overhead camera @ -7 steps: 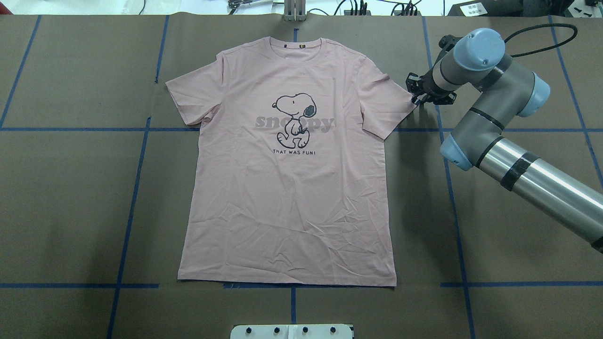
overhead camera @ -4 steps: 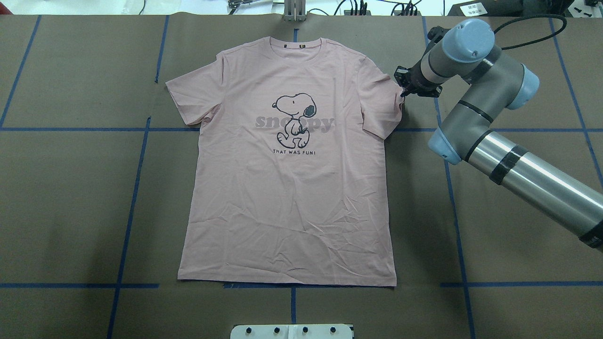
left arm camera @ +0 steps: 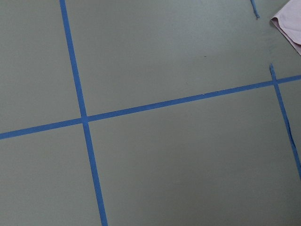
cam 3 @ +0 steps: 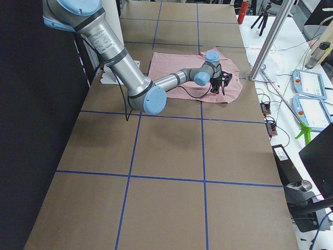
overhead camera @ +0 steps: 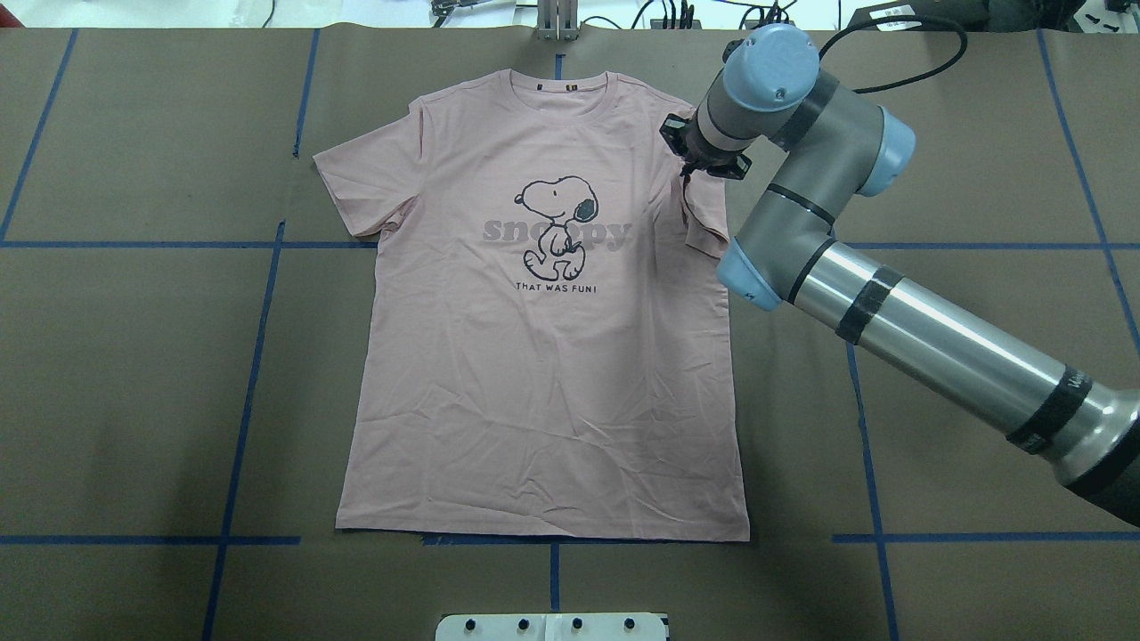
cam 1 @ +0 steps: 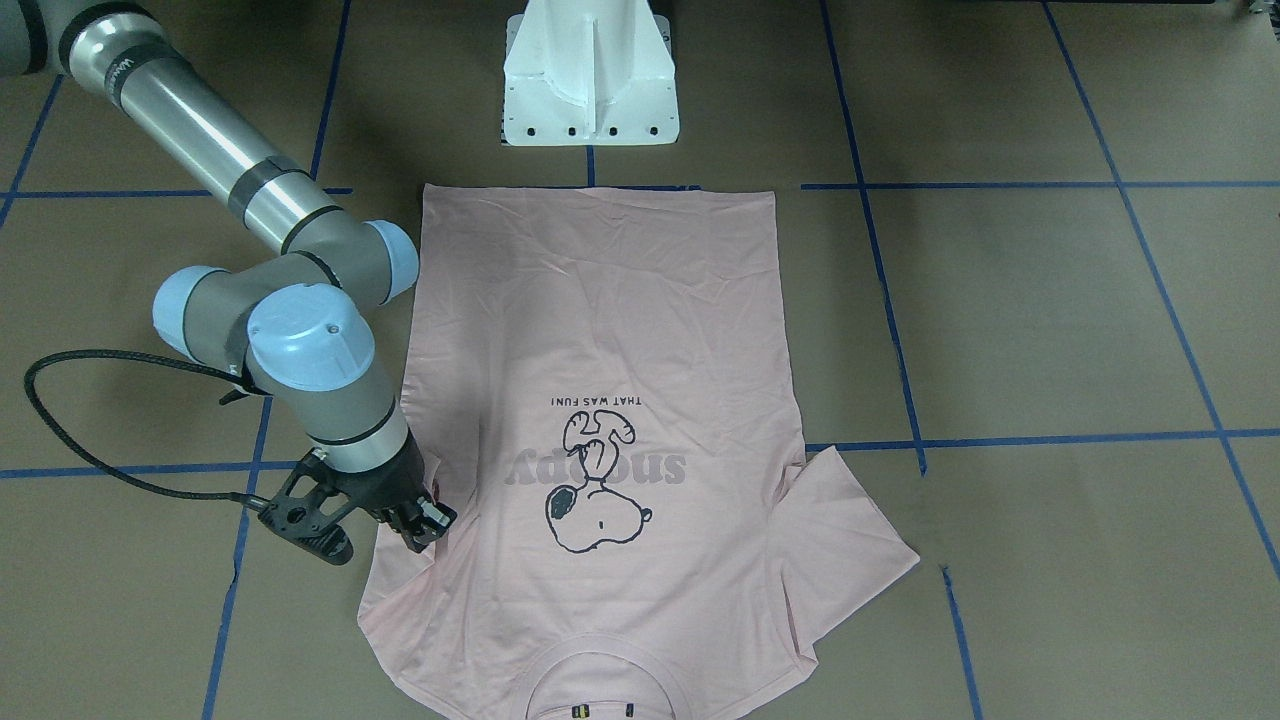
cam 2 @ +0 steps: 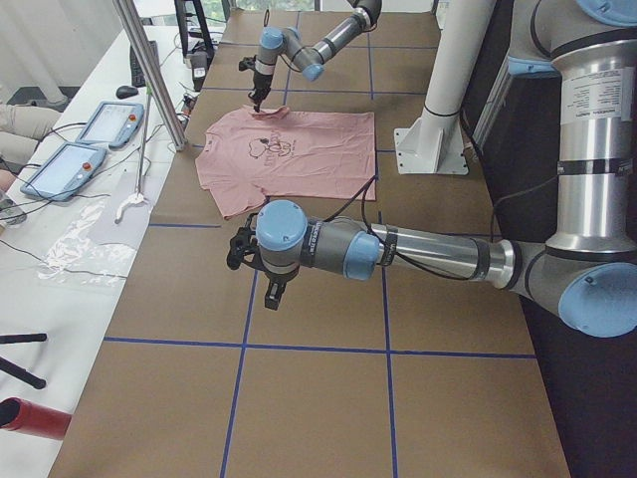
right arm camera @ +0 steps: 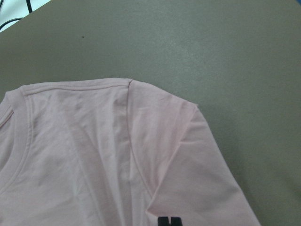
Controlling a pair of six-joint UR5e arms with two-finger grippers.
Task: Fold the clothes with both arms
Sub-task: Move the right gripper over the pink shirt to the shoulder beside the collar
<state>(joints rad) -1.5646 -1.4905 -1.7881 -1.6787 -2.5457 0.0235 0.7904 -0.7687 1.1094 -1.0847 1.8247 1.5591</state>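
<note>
Right claw (cam 1: 418, 527): fingers together, clamped on the hem of one sleeve of the T-shirt (overhead camera: 534, 383); pointed downward, positioned just above the shoulder area on the robot's right. The gripped sleeve (overhead camera: 704, 223) is seen raised off the worktop (overhead camera: 134, 356) and drawn inward towards the chest, with its fabric bunched below the claw.

Right arm (overhead camera: 935, 343): extended across the worktop from the robot's right, with the wrist bent down over the garment.

T-shirt: pale pink, laid flat and print side up at the centre of the worktop, collar away from the robot, hem towards the white pedestal base (cam 1: 590, 80). The Snoopy print (overhead camera: 557, 227) is uncovered. The other sleeve (overhead camera: 361, 182) is spread flat.

Left claw (cam 2: 271, 294): shown only in the left side view, held high over bare worktop, well apart from the garment; whether the fingers are apart or together cannot be told.

Left arm (cam 2: 418, 254): stretched out horizontally.

Worktop: brown, marked into squares by blue tape lines (overhead camera: 249, 356).
</note>
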